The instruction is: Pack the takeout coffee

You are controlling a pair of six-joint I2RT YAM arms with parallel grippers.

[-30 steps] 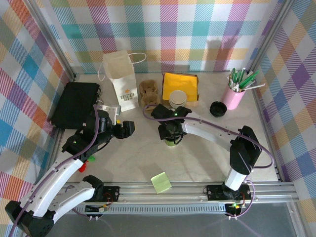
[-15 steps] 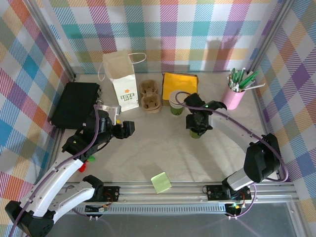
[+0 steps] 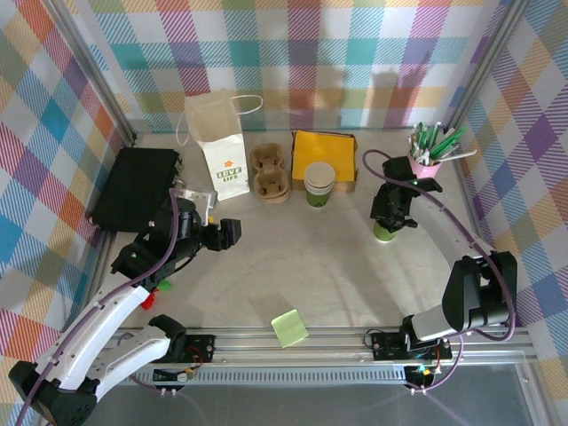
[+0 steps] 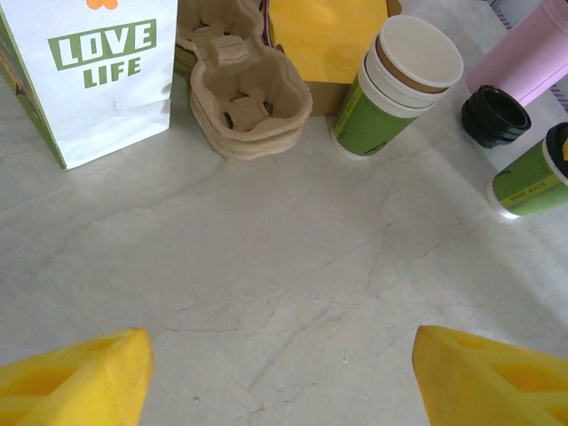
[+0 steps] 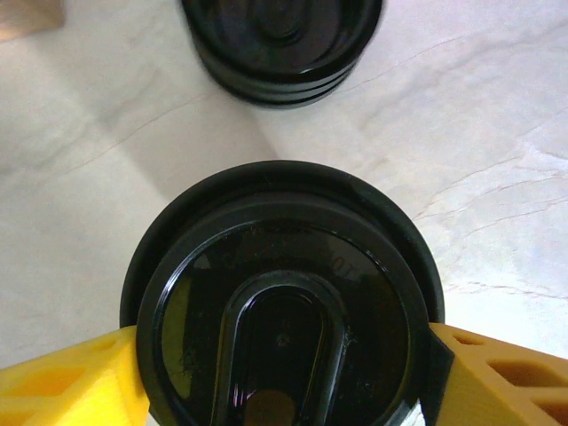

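Our right fingers point(image 5: 71, 382) press on both sides of the takeout coffee point(image 5: 282, 337), just under its black rim. That wrist view looks straight down on the cup's top, with a stack of spare lids point(image 5: 282, 35) just beyond it. The top view cannot show the grip, since the wrist covers it. It does place the coffee at the right of the worktop point(image 3: 337, 266), near the pink cup of pens point(image 3: 424, 169). Our left fingers point(image 4: 71, 373) stand wide apart with nothing between them, over bare worktop at the left. Their wrist view gives the coffee's green side, far right. Farther off are the stacked open cups point(image 4: 399, 84), the pulp carrier point(image 4: 248, 102) and the paper bag point(image 4: 98, 71).
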